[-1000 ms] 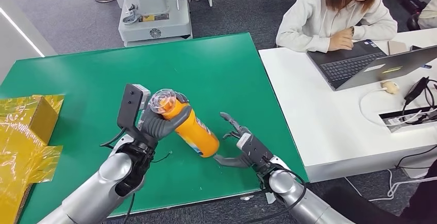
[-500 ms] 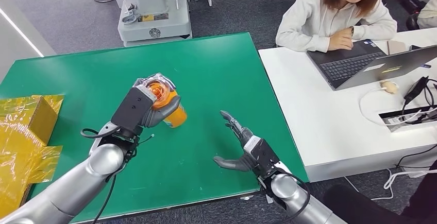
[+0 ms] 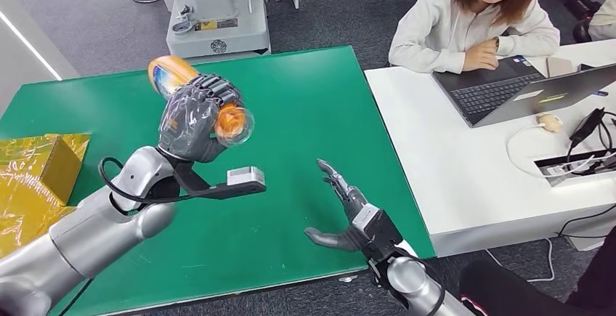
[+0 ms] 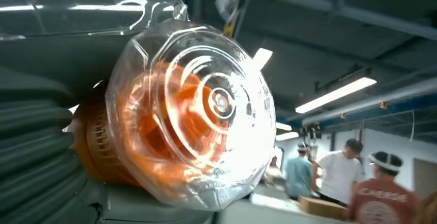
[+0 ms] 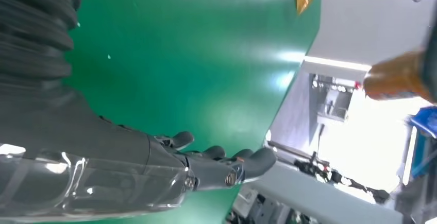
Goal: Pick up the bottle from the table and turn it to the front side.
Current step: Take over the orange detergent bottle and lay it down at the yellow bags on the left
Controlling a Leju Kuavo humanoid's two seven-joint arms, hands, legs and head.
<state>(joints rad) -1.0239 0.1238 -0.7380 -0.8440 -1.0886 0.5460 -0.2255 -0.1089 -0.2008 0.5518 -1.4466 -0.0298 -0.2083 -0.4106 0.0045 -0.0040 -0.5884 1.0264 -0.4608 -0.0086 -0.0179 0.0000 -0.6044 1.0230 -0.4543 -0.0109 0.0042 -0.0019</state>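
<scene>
Orange bottle (image 3: 218,116) with a clear cap (image 4: 206,110) is sitting in the left hand (image 3: 190,118), whose grey fingers are wrapping around it near the cap and holding it in the air above the green table (image 3: 305,105), cap end pointing toward the camera and base end pointing away. Right hand (image 3: 349,218) is hovering low over the table's near right corner, well apart from the bottle, its fingers (image 5: 216,154) spreading wide and holding nothing. Beside the table, a person (image 3: 479,18) is sitting at a white desk (image 3: 450,163) with a laptop (image 3: 508,91).
</scene>
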